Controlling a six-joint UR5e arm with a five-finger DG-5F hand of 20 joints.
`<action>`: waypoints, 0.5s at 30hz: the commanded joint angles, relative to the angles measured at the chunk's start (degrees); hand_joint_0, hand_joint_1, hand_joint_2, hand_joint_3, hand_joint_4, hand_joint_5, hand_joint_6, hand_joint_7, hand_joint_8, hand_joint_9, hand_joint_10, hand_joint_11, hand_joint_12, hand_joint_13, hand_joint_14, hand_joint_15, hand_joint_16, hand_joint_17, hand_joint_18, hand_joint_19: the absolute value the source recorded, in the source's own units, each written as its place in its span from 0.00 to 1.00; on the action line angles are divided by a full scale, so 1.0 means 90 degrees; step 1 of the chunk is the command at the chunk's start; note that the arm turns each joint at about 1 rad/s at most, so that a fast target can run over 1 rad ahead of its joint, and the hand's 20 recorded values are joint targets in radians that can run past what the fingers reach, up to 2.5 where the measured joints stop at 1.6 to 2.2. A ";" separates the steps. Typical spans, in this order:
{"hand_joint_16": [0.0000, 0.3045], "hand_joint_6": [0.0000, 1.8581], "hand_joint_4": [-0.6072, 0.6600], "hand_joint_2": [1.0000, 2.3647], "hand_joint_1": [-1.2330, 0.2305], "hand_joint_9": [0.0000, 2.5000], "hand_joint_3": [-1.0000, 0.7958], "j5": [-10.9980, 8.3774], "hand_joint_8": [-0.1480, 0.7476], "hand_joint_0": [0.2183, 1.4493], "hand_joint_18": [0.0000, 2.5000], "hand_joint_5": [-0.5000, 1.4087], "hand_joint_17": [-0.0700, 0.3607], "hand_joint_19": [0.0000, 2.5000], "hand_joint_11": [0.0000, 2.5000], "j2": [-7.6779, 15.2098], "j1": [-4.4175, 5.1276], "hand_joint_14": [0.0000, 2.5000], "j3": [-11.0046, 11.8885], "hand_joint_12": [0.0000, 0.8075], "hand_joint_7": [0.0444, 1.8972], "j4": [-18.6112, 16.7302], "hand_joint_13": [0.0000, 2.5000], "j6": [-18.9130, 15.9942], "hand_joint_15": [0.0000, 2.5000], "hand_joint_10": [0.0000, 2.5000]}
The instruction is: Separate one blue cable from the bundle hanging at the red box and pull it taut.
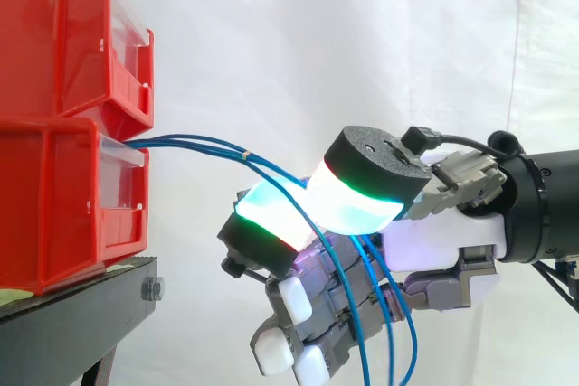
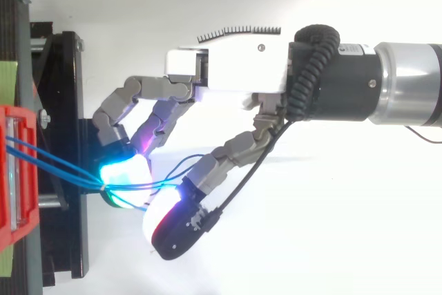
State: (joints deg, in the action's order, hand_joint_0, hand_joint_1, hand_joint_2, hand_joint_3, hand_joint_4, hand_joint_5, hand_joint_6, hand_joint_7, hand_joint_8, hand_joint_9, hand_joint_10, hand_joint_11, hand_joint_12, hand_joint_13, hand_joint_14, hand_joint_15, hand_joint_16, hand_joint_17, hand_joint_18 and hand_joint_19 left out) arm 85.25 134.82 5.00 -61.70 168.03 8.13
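Observation:
Several thin blue cables (image 1: pixel 204 145) leave the lower red box (image 1: pixel 54 205) and run right, slightly sagging, bound by a small tie near the hand. In the top view the cables (image 2: pixel 55 164) pass between a cyan-glowing fingertip (image 2: pixel 123 174) and a white-glowing thumb pad (image 2: pixel 166 215). My hand (image 2: pixel 235 67) comes from the right with its fingers curled, and finger and thumb close on the bundle from both sides. In the side view, past the hand (image 1: pixel 443 237), the cable ends (image 1: pixel 403 341) hang down loose. The other fingers curl below the cables, touching nothing.
A second red box (image 1: pixel 63 33) is stacked on the lower one. Both rest on a black stand (image 1: pixel 81 305) at the left, with a bolt at its corner. A white curtain hangs behind.

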 commanded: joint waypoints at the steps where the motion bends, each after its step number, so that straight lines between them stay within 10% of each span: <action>1: 0.12 0.48 0.49 0.00 0.19 0.38 0.28 0.0000 0.48 0.21 0.32 0.20 0.35 0.14 0.31 0.0000 0.0001 0.01 0.0000 0.39 0.55 0.0002 0.33 0.0044 0.17 0.01; 9: 0.12 0.45 0.51 0.00 0.50 0.39 0.28 0.0000 0.48 0.25 0.31 0.20 0.35 0.16 0.31 0.0000 0.0001 0.01 0.0000 0.39 0.57 -0.0008 0.33 0.0063 0.17 0.01; 15: 0.11 0.45 0.48 0.01 0.38 0.39 0.35 0.0000 0.48 0.30 0.30 0.20 0.33 0.17 0.32 0.0000 0.0011 0.01 -0.0009 0.37 0.58 -0.0008 0.32 0.0063 0.17 0.01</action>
State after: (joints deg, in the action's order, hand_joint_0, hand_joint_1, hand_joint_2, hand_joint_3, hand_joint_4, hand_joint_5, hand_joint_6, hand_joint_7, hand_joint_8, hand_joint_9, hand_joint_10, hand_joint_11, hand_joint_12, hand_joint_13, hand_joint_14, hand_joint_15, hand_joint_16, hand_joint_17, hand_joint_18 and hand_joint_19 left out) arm 85.25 134.82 5.08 -61.73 167.96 8.70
